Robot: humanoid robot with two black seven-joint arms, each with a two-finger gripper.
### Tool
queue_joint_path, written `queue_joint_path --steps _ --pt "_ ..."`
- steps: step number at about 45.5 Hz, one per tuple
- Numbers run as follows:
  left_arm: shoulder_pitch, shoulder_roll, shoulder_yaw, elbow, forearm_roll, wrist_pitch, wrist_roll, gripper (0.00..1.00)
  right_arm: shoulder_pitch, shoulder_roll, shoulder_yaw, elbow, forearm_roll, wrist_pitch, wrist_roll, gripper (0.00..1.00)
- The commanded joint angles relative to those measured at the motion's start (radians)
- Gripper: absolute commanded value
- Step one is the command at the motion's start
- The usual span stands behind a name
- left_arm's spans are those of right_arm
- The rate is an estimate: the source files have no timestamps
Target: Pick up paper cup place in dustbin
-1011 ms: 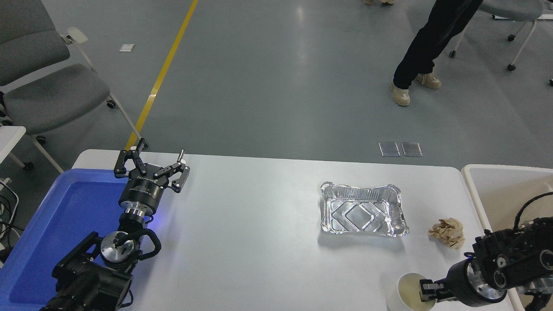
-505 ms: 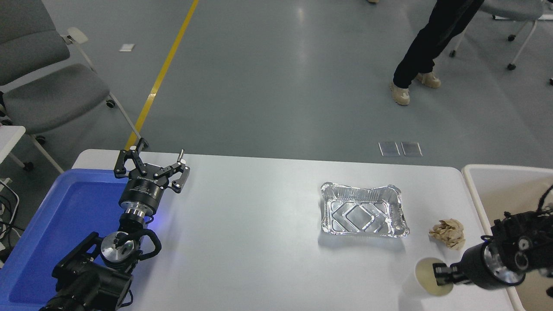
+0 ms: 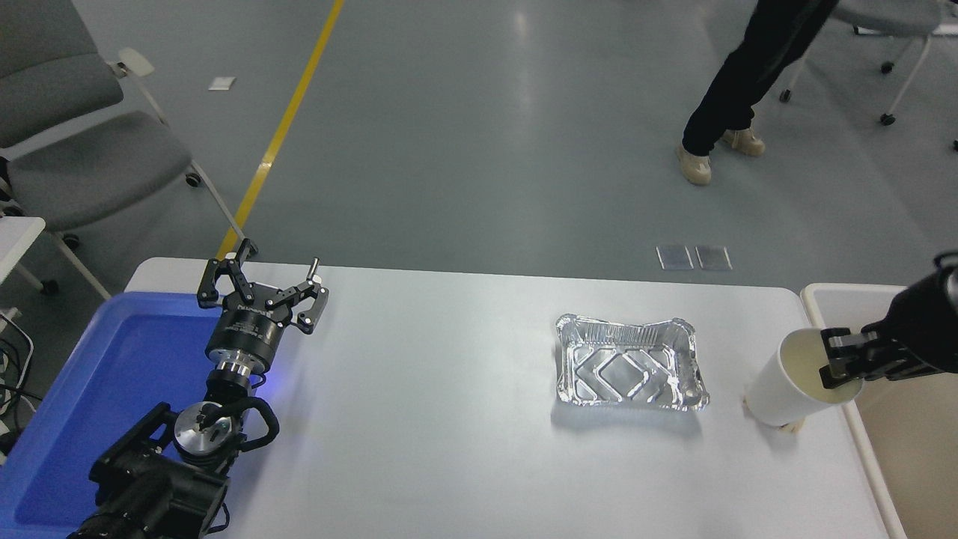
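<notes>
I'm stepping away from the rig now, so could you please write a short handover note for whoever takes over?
Right claw: shut on the paper cup at its rim, holding it tilted in the air near the table's right edge, just short of the dustbin.
Left claw: open, parked by the blue tray.
Done: cup picked up.
Left: carry it over the dustbin and release.

My left arm (image 3: 172, 457) is black, with silver ring joints, a looped black cable and a blue glow at the wrist. Its gripper (image 3: 262, 288) has black linkage fingers. My right arm (image 3: 924, 326) is black with silver ring joints too.
</notes>
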Motion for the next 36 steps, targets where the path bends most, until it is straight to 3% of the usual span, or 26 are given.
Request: queue_joint_path --steps 1,9,16,20,28,36 --pt "0.0 0.0 0.0 0.0 0.0 0.001 0.0 0.99 0.171 -0.042 -0.043 -0.048 -0.025 0.104 -0.001 0.0" --pt "0.0 0.0 0.0 0.0 0.0 0.001 0.0 0.99 0.128 -0.166 -0.028 -0.299 -0.017 0.061 -0.009 0.0" --pt "0.0 0.0 0.0 0.0 0.0 0.001 0.0 0.99 -0.136 -0.322 0.141 -0.566 0.026 -0.249 -0.01 0.0" --pt "0.0 0.0 0.0 0.0 0.0 0.001 0.0 0.99 -0.372 -0.373 0.317 -0.735 0.099 -0.332 -0.017 0.0" --pt "0.0 0.0 0.0 0.0 0.0 0.001 0.0 0.99 -0.82 -0.362 0.633 -1.051 0.331 -0.41 -0.038 0.0" --pt "0.0 0.0 0.0 0.0 0.0 0.001 0.001 0.99 -1.234 -0.27 0.932 -1.313 0.506 -0.444 -0.055 0.0"
